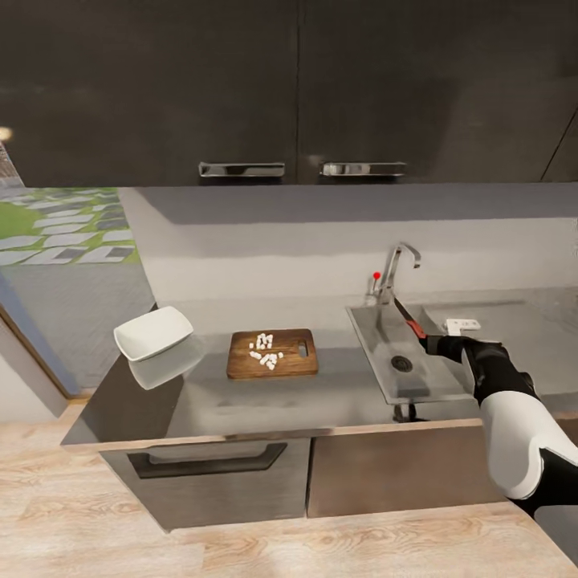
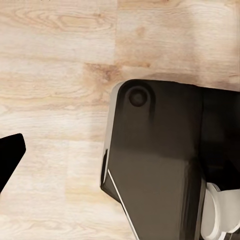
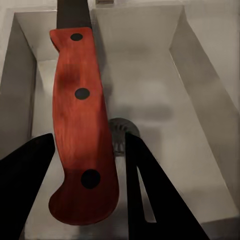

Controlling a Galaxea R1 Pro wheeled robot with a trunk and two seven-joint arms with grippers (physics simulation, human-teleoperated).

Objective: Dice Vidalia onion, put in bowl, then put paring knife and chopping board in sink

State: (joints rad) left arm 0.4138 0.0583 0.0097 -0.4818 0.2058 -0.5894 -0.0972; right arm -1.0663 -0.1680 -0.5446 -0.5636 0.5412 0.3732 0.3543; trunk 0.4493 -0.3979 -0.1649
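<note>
The right gripper [image 3: 87,165] holds the paring knife [image 3: 80,120] by its red handle over the sink [image 1: 377,353]; its blade tip is cut off. White diced onion [image 1: 265,352] lies on the chopping board [image 1: 272,353], the bowl [image 1: 154,332] tilted at the desk's [image 1: 241,401] left. I cannot tell the left gripper's [image 2: 10,160] state.

Home kitchen. Glossy grey worktop [image 1: 337,393] over dark cabinet fronts [image 1: 209,474], dark wall cupboards [image 1: 297,88] with chrome handles above. Steel sink [image 1: 377,337] with drain and chrome tap [image 1: 397,265], red knob. Wooden chopping board [image 1: 273,353] with diced bits, white bowl [image 1: 154,332] beside it. Light wood floor [image 1: 96,498]; window at left shows a paved garden.
</note>
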